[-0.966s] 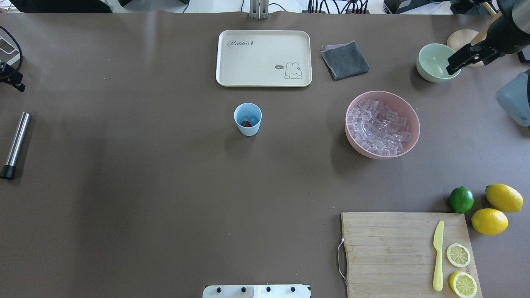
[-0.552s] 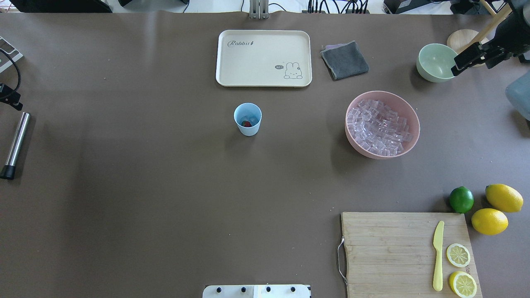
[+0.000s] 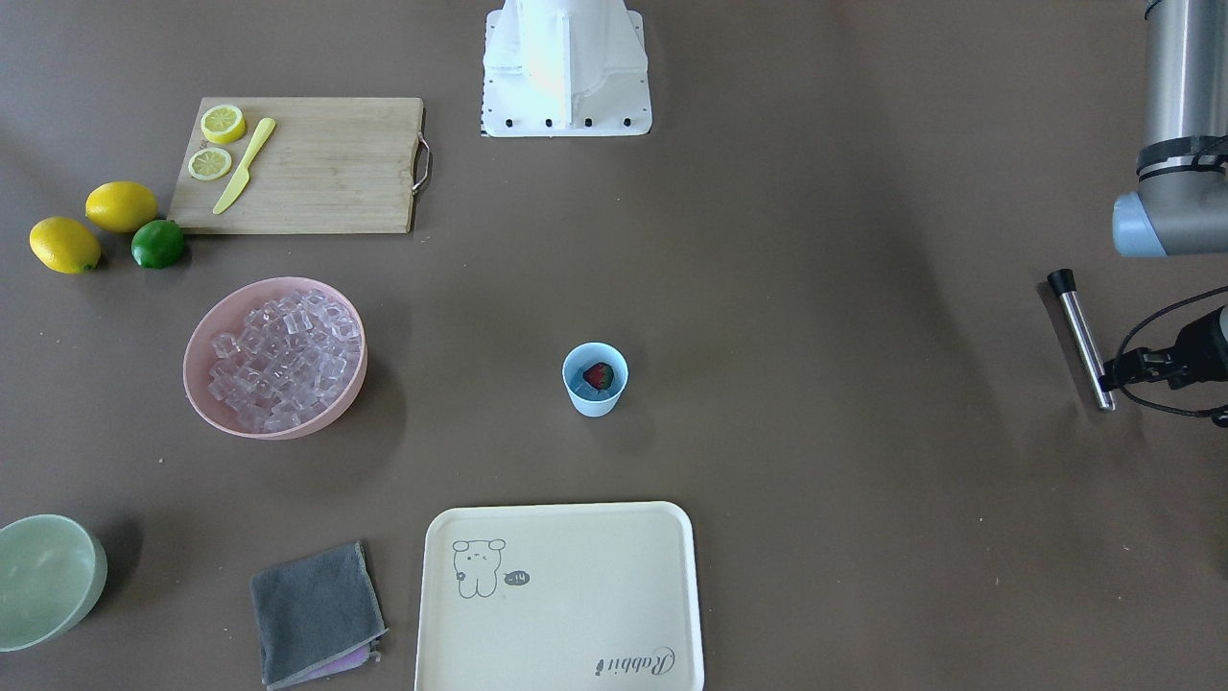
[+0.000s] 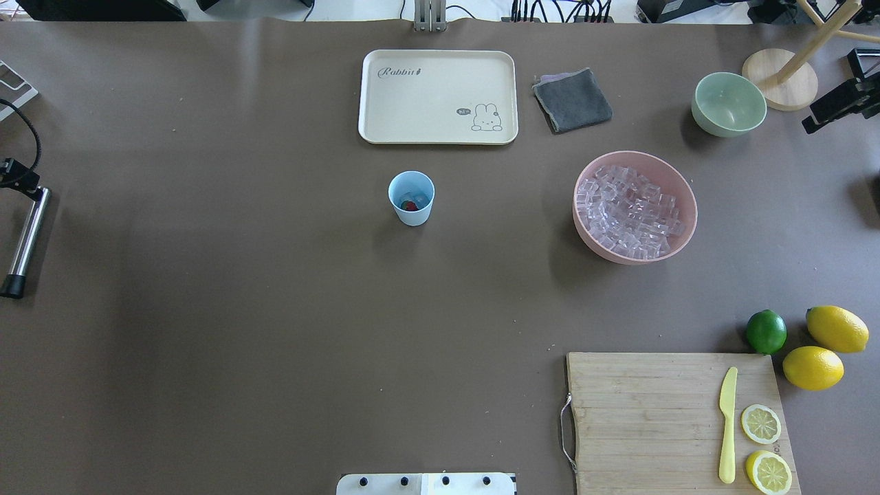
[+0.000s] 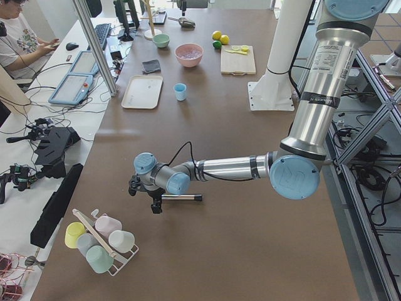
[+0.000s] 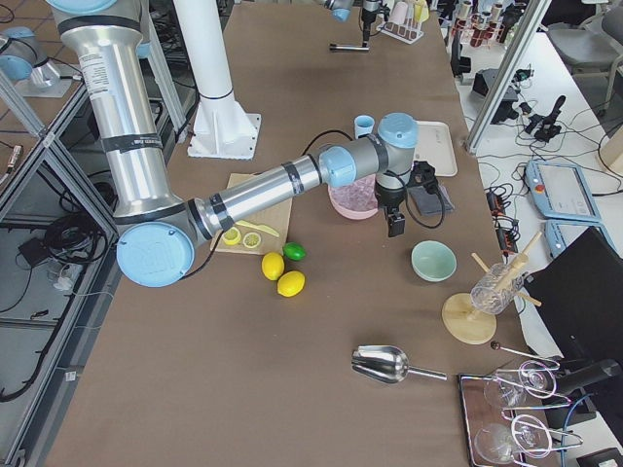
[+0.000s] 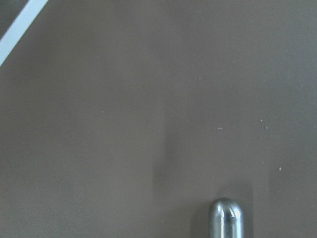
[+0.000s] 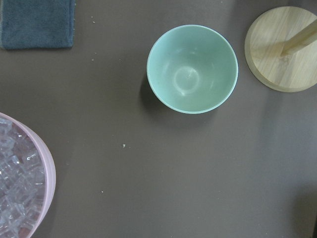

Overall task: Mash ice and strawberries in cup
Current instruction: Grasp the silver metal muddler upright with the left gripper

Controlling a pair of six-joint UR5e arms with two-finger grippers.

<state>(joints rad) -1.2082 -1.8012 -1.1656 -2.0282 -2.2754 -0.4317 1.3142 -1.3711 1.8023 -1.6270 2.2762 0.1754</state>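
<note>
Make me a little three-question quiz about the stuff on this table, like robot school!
1. True or false: the strawberry is inside the blue cup.
2. Which bowl holds the ice cubes? A) the pink bowl B) the green bowl C) neither
3. Fill in: the yellow knife lies on the wooden ____.

Key: 1 true; 2 A; 3 cutting board.

Left tool (image 3: 1118, 369) cut by view's edge, grip unclear; ice (image 4: 412, 195) inside cup (image 4: 413, 214) perhaps there, too small.
</note>
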